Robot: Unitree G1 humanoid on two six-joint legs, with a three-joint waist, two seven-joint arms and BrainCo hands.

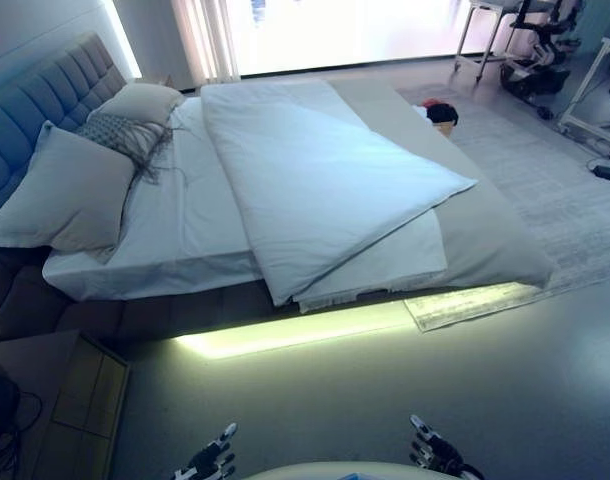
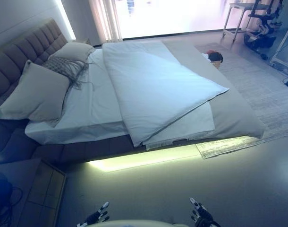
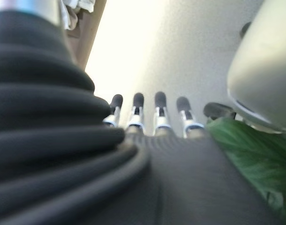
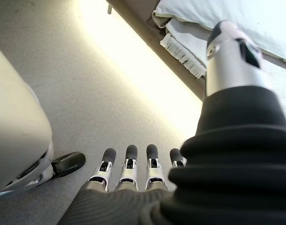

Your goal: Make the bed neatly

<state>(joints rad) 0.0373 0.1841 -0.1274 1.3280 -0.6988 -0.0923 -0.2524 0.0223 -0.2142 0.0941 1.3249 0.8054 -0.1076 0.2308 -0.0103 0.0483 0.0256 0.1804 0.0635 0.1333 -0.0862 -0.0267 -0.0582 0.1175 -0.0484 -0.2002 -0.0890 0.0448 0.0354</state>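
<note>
A low bed [image 1: 195, 240] with a tufted headboard [image 1: 45, 90] stands across the floor from me. A white duvet [image 1: 315, 180] lies skewed and folded back over its middle, one corner hanging past the near edge. Under it lie a white fringed blanket [image 1: 385, 265] and a grey cover [image 1: 485, 230]. Two beige pillows [image 1: 70, 195] and a fringed grey cushion [image 1: 120, 135] sit by the headboard. My left hand [image 1: 210, 460] and right hand [image 1: 435, 452] hang low over the floor, far from the bed, fingers straight and empty.
A wooden nightstand [image 1: 80, 400] stands at the near left. A pale rug [image 1: 565, 200] lies right of the bed, with a red and black bundle [image 1: 440, 112] at its far edge. Metal stands [image 1: 505, 40] and equipment stand at the far right. A light strip glows under the bed.
</note>
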